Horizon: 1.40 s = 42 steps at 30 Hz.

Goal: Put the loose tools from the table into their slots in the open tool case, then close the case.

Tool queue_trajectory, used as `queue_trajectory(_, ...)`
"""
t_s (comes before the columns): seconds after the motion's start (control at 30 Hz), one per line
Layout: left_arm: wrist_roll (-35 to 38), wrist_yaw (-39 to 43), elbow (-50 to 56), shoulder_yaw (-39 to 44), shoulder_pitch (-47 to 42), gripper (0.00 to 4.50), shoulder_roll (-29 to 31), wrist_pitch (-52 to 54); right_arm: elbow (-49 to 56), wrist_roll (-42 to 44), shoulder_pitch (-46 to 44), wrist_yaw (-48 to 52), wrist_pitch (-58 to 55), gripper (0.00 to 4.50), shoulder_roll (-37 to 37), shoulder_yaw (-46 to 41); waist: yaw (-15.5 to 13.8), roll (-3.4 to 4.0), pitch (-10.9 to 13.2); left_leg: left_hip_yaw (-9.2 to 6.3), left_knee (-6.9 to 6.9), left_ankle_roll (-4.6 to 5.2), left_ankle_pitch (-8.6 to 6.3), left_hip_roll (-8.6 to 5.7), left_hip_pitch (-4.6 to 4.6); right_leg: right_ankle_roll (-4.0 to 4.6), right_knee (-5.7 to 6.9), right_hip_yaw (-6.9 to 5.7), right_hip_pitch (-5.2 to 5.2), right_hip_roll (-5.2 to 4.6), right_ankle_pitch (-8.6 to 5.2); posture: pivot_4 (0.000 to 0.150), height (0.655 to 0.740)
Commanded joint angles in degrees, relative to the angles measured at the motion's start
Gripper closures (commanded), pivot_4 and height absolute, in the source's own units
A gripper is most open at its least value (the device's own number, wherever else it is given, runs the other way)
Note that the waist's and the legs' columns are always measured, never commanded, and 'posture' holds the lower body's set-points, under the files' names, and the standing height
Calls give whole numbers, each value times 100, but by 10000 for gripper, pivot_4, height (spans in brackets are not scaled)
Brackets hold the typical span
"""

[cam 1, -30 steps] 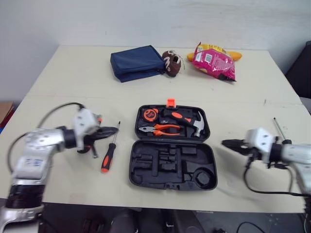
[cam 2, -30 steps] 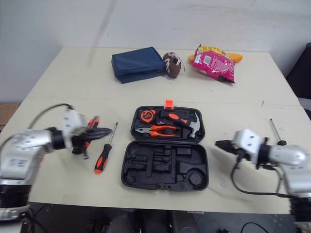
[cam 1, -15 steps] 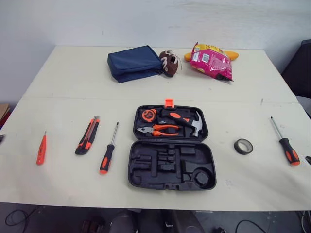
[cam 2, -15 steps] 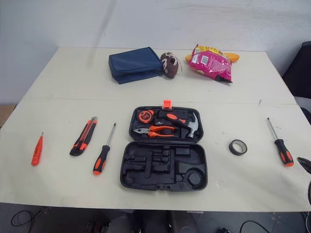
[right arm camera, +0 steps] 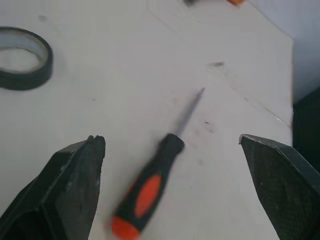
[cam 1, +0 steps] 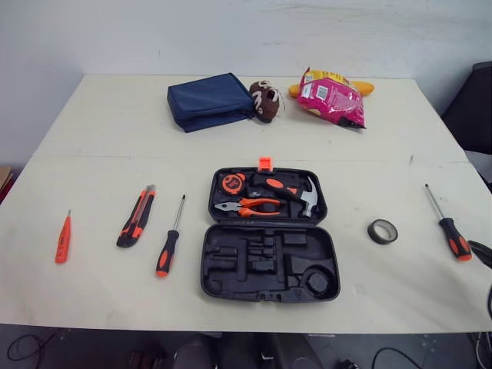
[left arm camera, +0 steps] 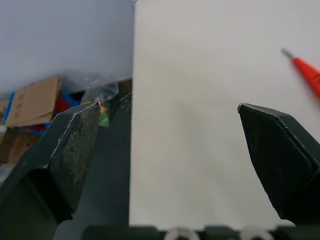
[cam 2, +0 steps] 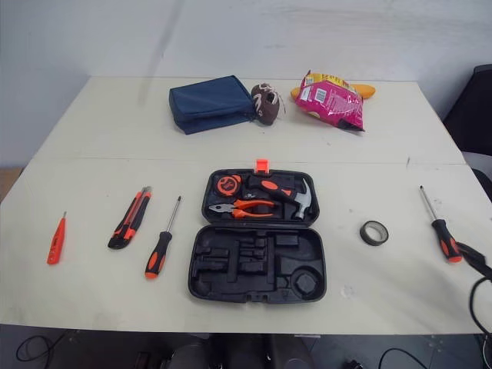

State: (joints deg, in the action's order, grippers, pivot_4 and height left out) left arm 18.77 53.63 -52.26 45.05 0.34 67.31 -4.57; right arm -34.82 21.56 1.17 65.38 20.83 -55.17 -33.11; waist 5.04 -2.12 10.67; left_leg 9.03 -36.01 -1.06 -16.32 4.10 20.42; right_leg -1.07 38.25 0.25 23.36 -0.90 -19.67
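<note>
Surface: pale table (cam 1: 100,123); open tool case (cam 1: 269,261) at centre, toward near edge.
Left of case: left screwdriver (cam 1: 167,250), utility knife (cam 1: 136,216), orange tester (cam 1: 62,238).
Right of case: tape roll (cam 1: 382,231), right screwdriver (cam 1: 450,231).
Left end effector (left arm camera: 167,107): spread wide, empty.
Right end effector (right arm camera: 170,140): spread wide, empty, facing right screwdriver.

tool case (cam 1: 269,265) centre, tape roll (cam 1: 372,231) right, knife (cam 1: 136,217) left
</note>
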Motion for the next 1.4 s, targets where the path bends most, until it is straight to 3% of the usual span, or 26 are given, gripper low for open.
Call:
queue_trajectory(0.03,647,-138,2223,127,515,347,-604,1266,1450,699,-210,245,-603,0,327,356,-1,7,0,0,-1,-1,-1,1,-1,0,5,2,-2,0,0,1500,7400)
queue_trajectory(0.2,1323,-898,5253,55,1141,347,-1536,2855,2496,1382,-365,365,-1549,0,708,668,-47,-1,2,-5,-13,0,0,2,7,-2,17,1,1,1,-1,1500,7400)
queue_trajectory(0.33,1750,-1951,7689,-465,1536,347,-2185,4213,2820,1525,-365,1227,-1337,0,935,1016,-84,-5,0,-16,-16,1,1,0,0,-5,6,0,-19,3,1,1500,7400)
queue_trajectory(0.43,1964,-2730,8836,-794,1558,347,-2274,5304,2801,1515,-524,1498,-1148,0,1085,1142,-95,-4,1,-26,-17,2,1,1,-6,-8,-7,1,-36,12,3,1500,7400)
queue_trajectory(0.53,2186,-3749,9678,-1123,1143,347,-2463,6566,2770,1475,-755,1912,-743,0,1296,1357,-70,1,4,-41,-15,1,1,2,-25,-8,-21,2,-66,24,3,1500,7400)
queue_trajectory(0.63,2249,-4986,10357,-1701,80,347,-3395,8457,2743,1390,-1033,2367,-381,0,1542,1716,-59,6,5,-55,-22,1,3,1,-35,-9,-26,0,-89,33,4,1500,7400)
queue_trajectory(0.7,2200,-5272,10654,-1931,-390,347,-3973,9123,2716,1388,-1150,2426,-352,0,1638,1845,-84,6,6,-62,-23,-21,19,-2,-31,-13,-25,-2,-90,36,7,1500,7400)
queue_trajectory(0.87,1806,-5676,10792,-2299,-387,347,-4234,9707,2636,1370,-1337,2422,-244,0,1770,2004,-68,5,7,-62,-26,-48,30,-1,-29,-14,-27,1,-86,42,6,1500,7400)
queue_trajectory(1.4,1270,-5617,10095,-3130,-310,347,-4172,9707,3188,1247,-1143,1973,-290,0,1794,2280,-209,7,6,-66,-30,-44,32,-5,-29,-11,-31,0,-90,34,5,1500,7400)
